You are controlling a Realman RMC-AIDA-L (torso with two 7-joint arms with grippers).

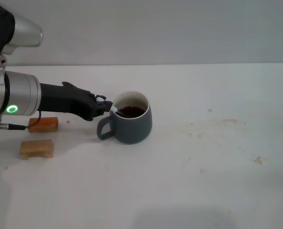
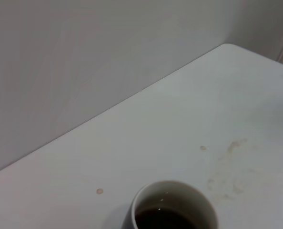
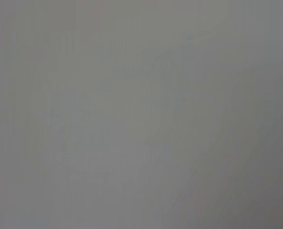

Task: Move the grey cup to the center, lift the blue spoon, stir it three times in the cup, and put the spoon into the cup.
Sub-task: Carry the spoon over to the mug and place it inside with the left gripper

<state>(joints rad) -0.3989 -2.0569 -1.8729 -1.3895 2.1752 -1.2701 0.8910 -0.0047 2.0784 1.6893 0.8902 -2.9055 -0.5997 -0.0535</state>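
On the left of the bench [image 1: 189, 191], two wooden blocks, one orange-brown [image 1: 43, 124] and one pale [image 1: 36, 148], lying just beside the left arm's silver cuff. Reaching rightward from there, the left gripper [image 1: 106, 107] at the near-left rim of the grey cup [image 1: 130, 125], fingers clenched on the blue spoon [image 1: 114, 109], whose pale handle shows at the rim and whose bowl dips into the dark liquid. Standing upright a little left of the bench's middle, handle turned toward the arm; seen again from the left wrist view as a white-lined rim [image 2: 172, 206] around dark liquid. Judged to be the stirring step, count unknowable. Called for next: small circles kept inside the wall, then letting go so the spoon leans on the rim without tipping out. No right gripper anywhere in view; only stains farther right.
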